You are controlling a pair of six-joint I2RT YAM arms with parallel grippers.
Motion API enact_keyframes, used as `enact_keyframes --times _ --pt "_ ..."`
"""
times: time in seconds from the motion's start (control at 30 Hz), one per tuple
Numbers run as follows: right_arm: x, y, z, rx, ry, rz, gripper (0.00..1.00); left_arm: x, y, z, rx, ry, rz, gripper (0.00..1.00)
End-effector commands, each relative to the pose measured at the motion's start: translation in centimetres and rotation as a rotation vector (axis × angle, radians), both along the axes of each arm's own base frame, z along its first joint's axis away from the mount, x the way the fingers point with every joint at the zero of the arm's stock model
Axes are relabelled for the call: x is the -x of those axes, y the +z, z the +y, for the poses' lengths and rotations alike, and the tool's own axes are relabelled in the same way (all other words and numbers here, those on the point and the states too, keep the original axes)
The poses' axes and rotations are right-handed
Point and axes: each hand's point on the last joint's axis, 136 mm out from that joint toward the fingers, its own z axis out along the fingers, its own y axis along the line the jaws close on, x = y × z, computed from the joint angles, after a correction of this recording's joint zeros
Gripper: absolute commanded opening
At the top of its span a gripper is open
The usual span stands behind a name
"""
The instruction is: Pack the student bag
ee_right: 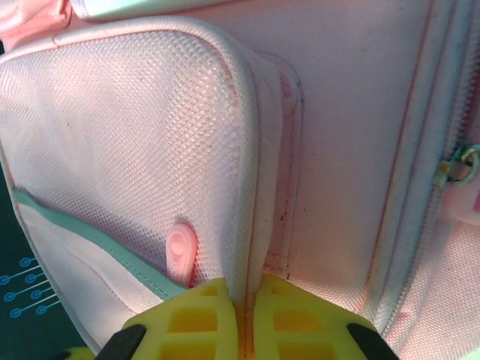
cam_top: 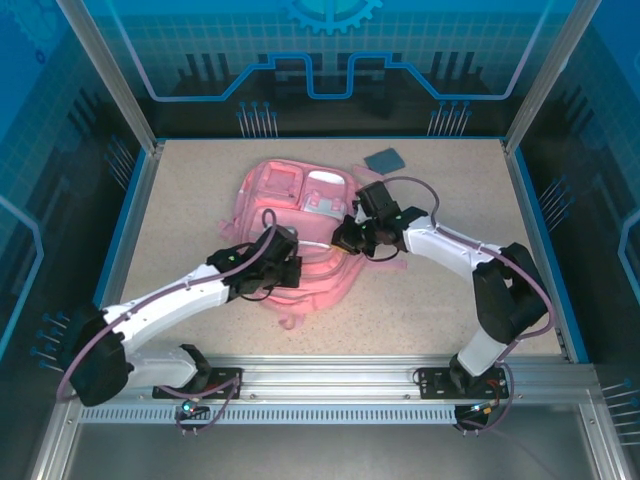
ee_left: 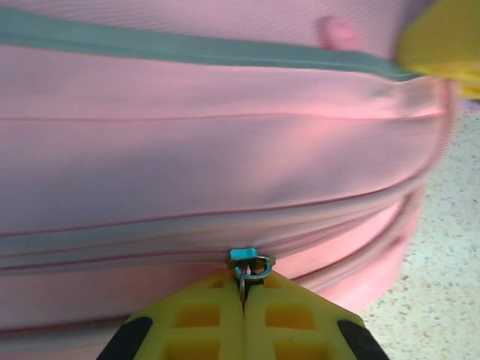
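Note:
The student bag (cam_top: pixel 300 195), pink with white patches, lies flat in the middle of the table. My left gripper (cam_top: pixel 288 262) is at its near side. In the left wrist view its yellow fingers (ee_left: pixel 202 319) are shut on the metal zip pull (ee_left: pixel 251 265) of a zipper along the bag (ee_left: pixel 225 150). My right gripper (cam_top: pixel 346 238) is at the bag's right side. Its fingers (ee_right: pixel 300 319) are shut on the piped edge (ee_right: pixel 247 225) of a mesh front pocket (ee_right: pixel 127 135), beside a pink rubber tab (ee_right: pixel 180 253).
A flat dark blue book (cam_top: pixel 384 159) lies on the table behind the bag at the back right. Blue walls (cam_top: pixel 132 215) and metal posts (cam_top: pixel 110 75) enclose the table. Another metal zip pull (ee_right: pixel 465 161) hangs at the right of the right wrist view.

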Motion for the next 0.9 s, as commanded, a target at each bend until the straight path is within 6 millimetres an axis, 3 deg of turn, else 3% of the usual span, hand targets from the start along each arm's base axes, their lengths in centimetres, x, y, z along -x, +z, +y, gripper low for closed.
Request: enact_keyframes --times 0.0,0.07,0.2,0.33,0.5,0.63,0.73,0.87 --pt "-2.5 -0.2 -5.0 0.153 -0.098 -0.051 0.04 1.3 -0.6 1.6 -0.014 -0.031 0.027 0.0" --pt "-2.4 0.3 -4.6 0.122 -0.088 -0.05 0.13 0.7 0.7 0.0 0.055 -0.071 -0.009 0.0" --pt "-1.2 1.3 -5.0 0.107 -0.114 -0.025 0.51 0.0 3.4 -4.1 0.183 -0.188 -0.067 0.0" --pt "0.6 2.3 -7.4 0.172 -0.18 0.022 0.62 -0.3 5.5 -7.5 0.208 -0.271 -0.114 0.0" --pt "2.5 2.4 -8.5 0.149 -0.231 0.105 0.62 -0.3 7.6 -11.5 0.249 -0.349 -0.16 0.0" --pt "3.5 2.1 -7.9 0.075 -0.261 0.164 0.61 0.2 7.5 -14.3 0.267 -0.402 -0.148 0.0" --pt "4.0 1.5 -7.3 0.034 -0.277 0.196 0.58 0.5 6.9 -15.4 0.253 -0.424 -0.132 0.0" --pt "4.4 0.2 -7.6 0.067 -0.304 0.229 0.46 0.4 6.8 -15.8 0.247 -0.431 -0.133 0.0"
